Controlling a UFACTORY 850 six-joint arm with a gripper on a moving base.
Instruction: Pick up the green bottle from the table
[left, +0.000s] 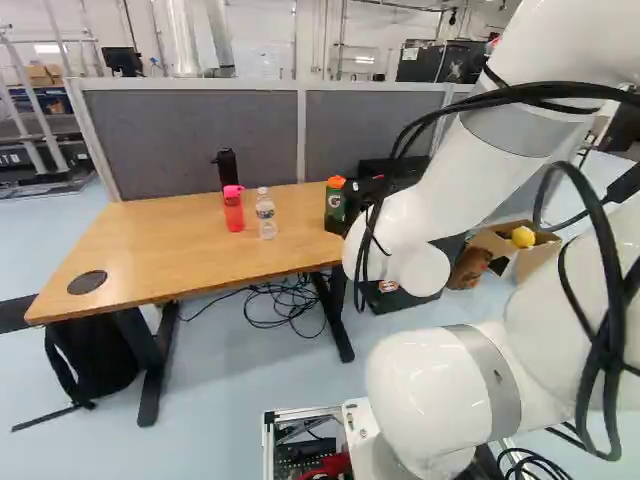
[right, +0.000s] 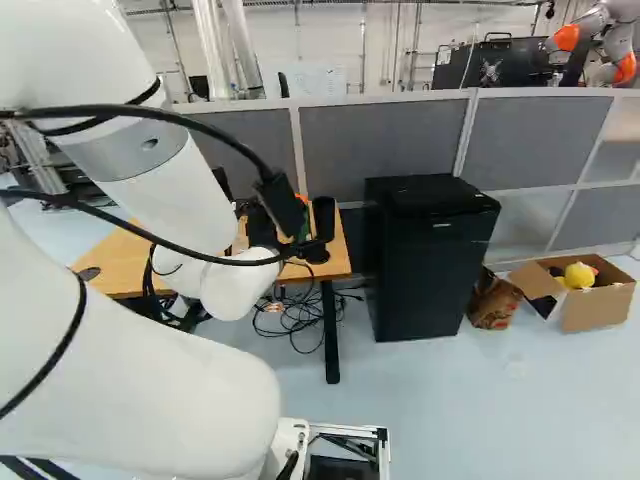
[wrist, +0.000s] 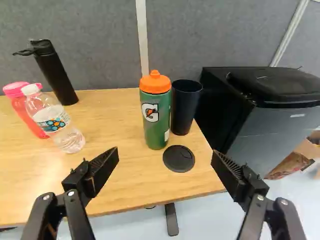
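two fingers of the gripper (wrist: 165, 151) stand spread. step in hand: approach, apparently. green bottle (wrist: 156, 131): upright, right end of the table (wrist: 125, 185), left of the black cup (wrist: 184, 107). next: advance centred, then close.
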